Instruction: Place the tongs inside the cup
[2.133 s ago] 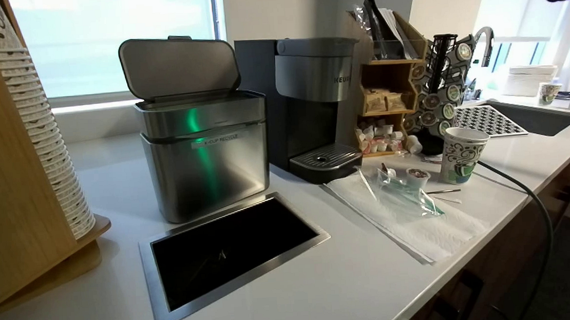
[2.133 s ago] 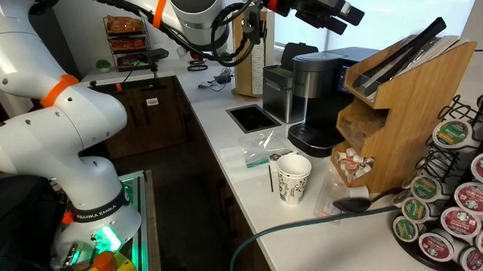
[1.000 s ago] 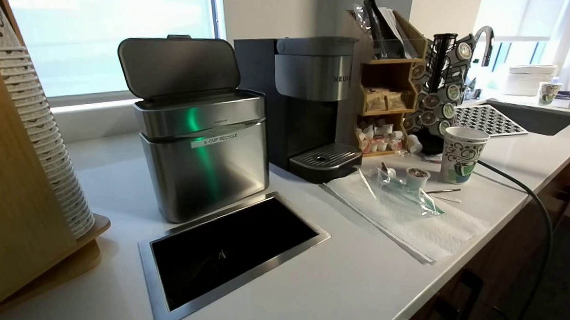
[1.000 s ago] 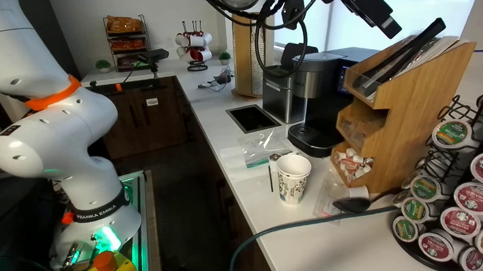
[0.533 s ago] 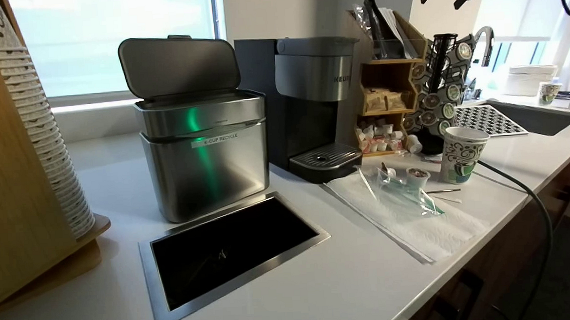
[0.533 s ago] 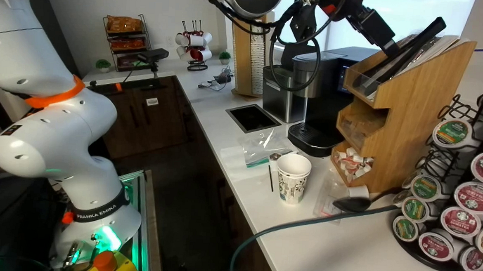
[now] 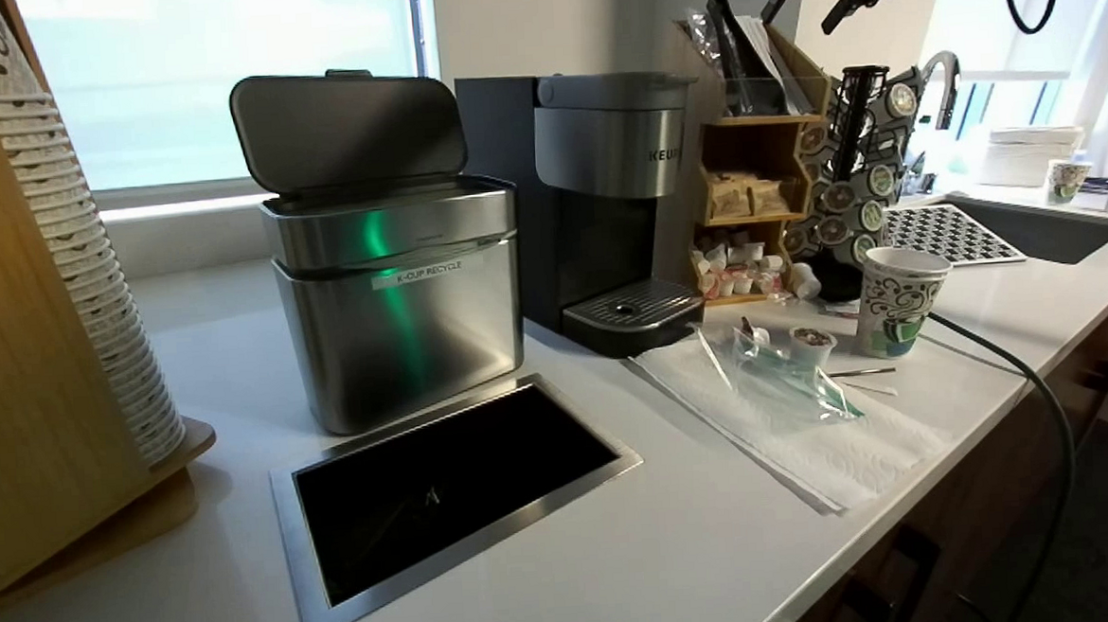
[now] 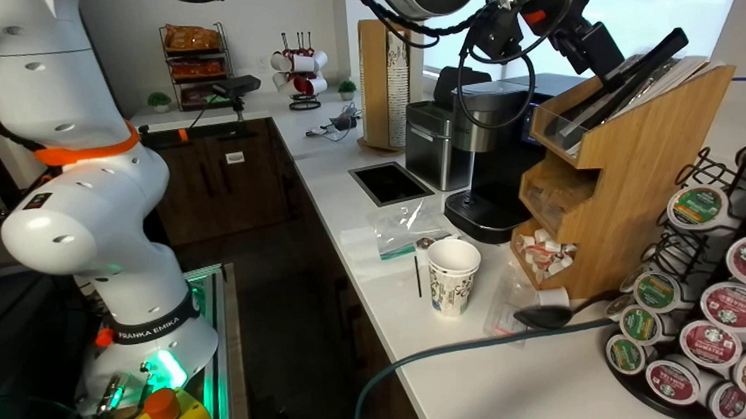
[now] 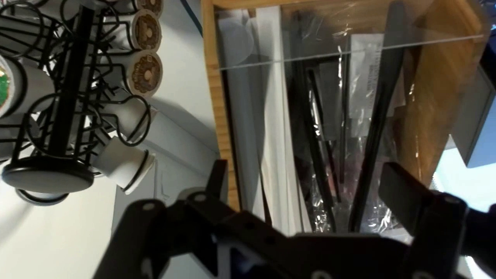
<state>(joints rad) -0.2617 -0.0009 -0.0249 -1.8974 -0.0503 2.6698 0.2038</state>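
– Tongs?
– Unconfirmed; black utensil (image 9: 376, 124), stored in wooden organizer (image 8: 649, 179), judged likeliest.
– Cup (image 8: 451, 281)?
– Set at organizer's eight o'clock in an exterior view.
– Hand (image 9: 306, 174)?
– Spread, empty; best centred over utensil before lowering.

On the table (image 7: 698, 531), in an exterior view: one paper cup (image 7: 900, 307) at three o'clock, a second cup (image 7: 1067, 182) between two and three, one steel bin (image 7: 413, 342) at nine, one coffee machine (image 7: 607, 152) at one. The stacked cups (image 7: 96, 288) at nine overlap too closely to count. In an exterior view: two green plants (image 8: 159, 100), at ten and half past eleven, one black spoon (image 8: 543, 317) at four. In the wrist view: two fingers (image 9: 403, 190), three brown-lidded pods (image 9: 144, 73).
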